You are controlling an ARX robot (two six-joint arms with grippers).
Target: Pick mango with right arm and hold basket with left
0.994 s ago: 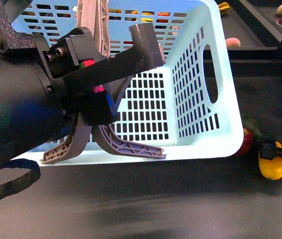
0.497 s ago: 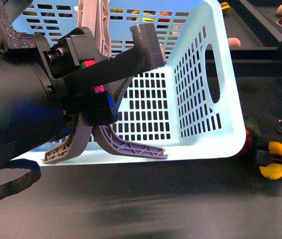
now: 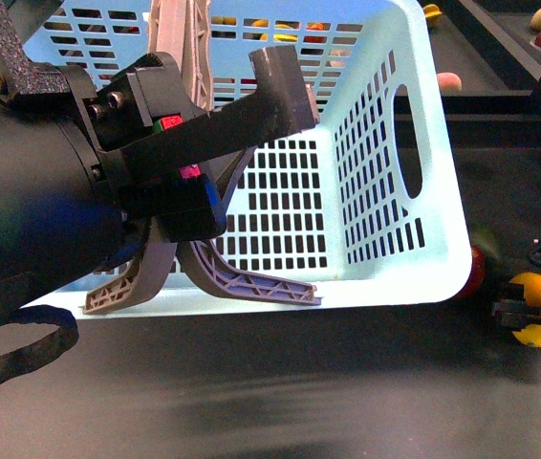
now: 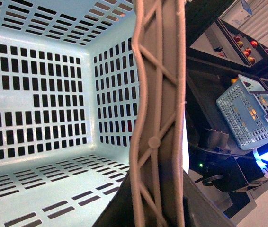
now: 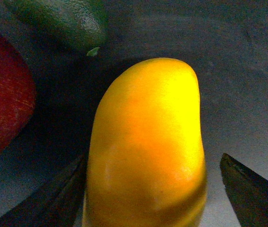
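The pale turquoise basket (image 3: 423,124) is tilted up at the left and middle of the front view. My left gripper (image 3: 213,143) is shut on its grey-brown swing handle (image 3: 251,282). The left wrist view shows the handle (image 4: 157,118) running between my left gripper's (image 4: 162,208) dark jaws, with the basket's inside (image 4: 39,94) behind. The yellow-orange mango (image 3: 530,286) lies on the dark table right of the basket. My right gripper (image 3: 529,311) is open and straddles it. In the right wrist view the mango (image 5: 148,146) sits between the open right gripper's (image 5: 151,189) dark jaws.
A red apple (image 5: 4,94) and a dark green fruit (image 5: 63,21) lie close beside the mango; the apple (image 3: 474,273) touches the basket's corner. More fruit (image 3: 447,82) sits on the far shelves. Another slotted basket (image 4: 247,113) shows in the left wrist view.
My right gripper has come down over the mango and now straddles it, hiding its middle. The left arm and basket have barely moved.
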